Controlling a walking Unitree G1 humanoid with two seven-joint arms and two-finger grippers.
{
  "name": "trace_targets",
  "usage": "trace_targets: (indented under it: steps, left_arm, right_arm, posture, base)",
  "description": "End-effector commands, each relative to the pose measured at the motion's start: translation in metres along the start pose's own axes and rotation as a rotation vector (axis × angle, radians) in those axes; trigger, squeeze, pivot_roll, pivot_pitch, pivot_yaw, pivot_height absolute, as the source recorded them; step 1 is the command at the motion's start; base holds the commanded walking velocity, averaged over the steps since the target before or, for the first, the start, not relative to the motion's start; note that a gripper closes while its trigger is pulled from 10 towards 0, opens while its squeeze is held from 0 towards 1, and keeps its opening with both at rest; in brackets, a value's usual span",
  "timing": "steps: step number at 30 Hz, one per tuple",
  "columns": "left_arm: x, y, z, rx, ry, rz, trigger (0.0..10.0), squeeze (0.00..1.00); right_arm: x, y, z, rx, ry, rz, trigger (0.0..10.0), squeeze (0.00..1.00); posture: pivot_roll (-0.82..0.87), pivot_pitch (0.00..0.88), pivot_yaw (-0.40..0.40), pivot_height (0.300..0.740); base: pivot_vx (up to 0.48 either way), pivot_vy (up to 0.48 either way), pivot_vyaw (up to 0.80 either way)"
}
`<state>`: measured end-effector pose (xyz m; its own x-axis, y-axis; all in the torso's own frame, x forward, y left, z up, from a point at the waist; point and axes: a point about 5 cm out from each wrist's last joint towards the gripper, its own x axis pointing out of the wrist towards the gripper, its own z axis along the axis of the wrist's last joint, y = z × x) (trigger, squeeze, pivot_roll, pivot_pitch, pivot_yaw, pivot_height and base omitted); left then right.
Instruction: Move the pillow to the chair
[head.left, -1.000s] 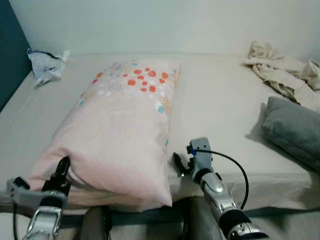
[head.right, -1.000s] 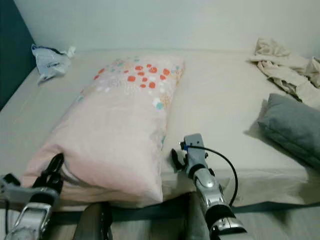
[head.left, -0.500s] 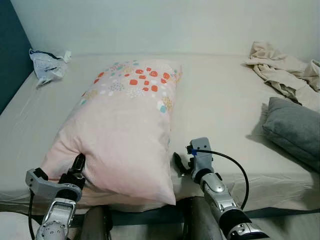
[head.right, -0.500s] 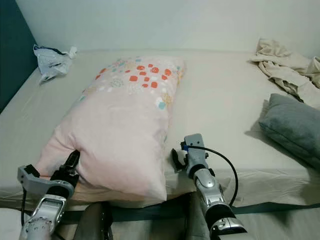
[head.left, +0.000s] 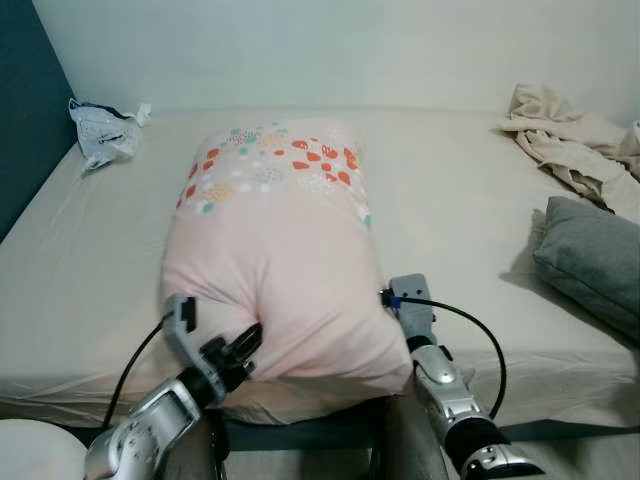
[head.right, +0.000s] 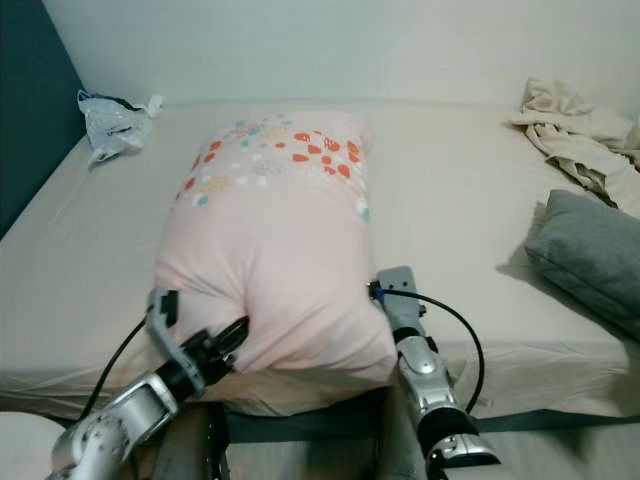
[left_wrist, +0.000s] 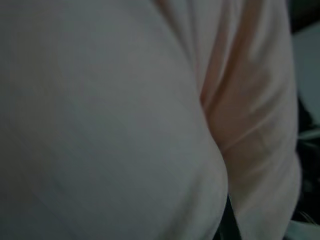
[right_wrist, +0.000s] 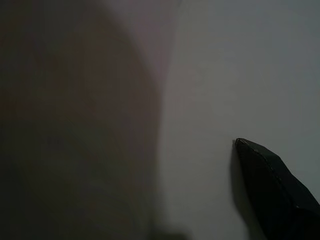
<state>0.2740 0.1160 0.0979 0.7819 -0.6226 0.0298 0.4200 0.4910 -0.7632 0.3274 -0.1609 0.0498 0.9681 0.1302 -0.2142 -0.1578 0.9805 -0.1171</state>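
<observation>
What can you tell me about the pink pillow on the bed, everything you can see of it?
The pillow is large, plump and pale pink, soft cloth by its look, with red, teal and white dots across its far end. It lies lengthwise on the beige bed, its near end bunched at the edge. The left gripper presses its near left corner; the right gripper meets its right side.

pale pink pillow (left_wrist: 100, 120) fabric pressed close to the lens and covered nearly the whole frame. a smooth, rounded bulge took up the left and centre. to its right a deep crease ran from the top down toward the lower right, with a narrower fold of the same cloth beyond it, marked by faint wrinkles. along the right edge lay a dark strip, too dim to make out.
</observation>
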Motion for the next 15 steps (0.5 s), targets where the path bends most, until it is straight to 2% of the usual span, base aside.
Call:
trace_targets:
  steps: [1,2,3,5,11,12,13,15]
  left_arm:
    - [0.019,-0.019,-0.017,-0.026,0.082,-0.097,0.0,0.0]
    - [0.039,-0.034,-0.022,-0.01,0.09,-0.143,0.0,0.0]
    - [0.039,-0.034,-0.022,-0.01,0.09,-0.143,0.0,0.0]
    - [0.049,-0.041,-0.026,0.019,0.095,-0.153,0.0,0.0]
    - [0.053,-0.034,-0.03,0.065,0.111,-0.072,0.0,0.0]
    - [0.051,-0.03,-0.031,0.09,0.116,-0.046,0.0,0.0]
    - [0.051,-0.03,-0.031,0.09,0.116,-0.046,0.0,0.0]
    - [0.046,-0.017,-0.027,0.142,0.091,0.035,0.0,0.0]
  right_arm:
    - [-0.002,0.006,-0.009,0.005,0.042,0.011,10.0,0.0]
    - [-0.002,0.002,-0.009,0.004,0.042,-0.006,10.0,0.0]
    - [-0.002,0.002,-0.009,0.004,0.042,-0.006,10.0,0.0]
    - [-0.002,0.001,-0.009,0.003,0.042,-0.013,10.0,0.0]
    - [-0.005,-0.008,-0.009,0.04,0.032,-0.055,10.0,0.0]
    - [-0.004,-0.009,-0.005,0.12,0.007,-0.033,10.0,1.0]
    - [-0.004,-0.009,-0.005,0.12,0.007,-0.033,10.0,1.0]
    - [-0.003,0.001,0.006,0.293,-0.047,0.118,10.0,1.0]
  posture:
    - [0.03,0.112,-0.048,0.513]
    - [0.01,0.107,-0.041,0.513]
    - [0.01,0.107,-0.041,0.513]
    - [0.01,0.105,-0.034,0.513]
    - [0.0,0.102,-0.025,0.513]
    - [0.0,0.099,-0.026,0.513]
    - [0.0,0.099,-0.026,0.513]
    - [0.0,0.096,-0.024,0.513]
  base:
    - [0.0,0.0,0.0]
    - [0.0,0.0,0.0]
    - [0.0,0.0,0.0]
    - [0.0,0.0,0.0]
    - [0.0,0.0,0.0]
    - [0.0,0.0,0.0]
    - [0.0,0.0,0.0]
    - [0.0,0.0,0.0]
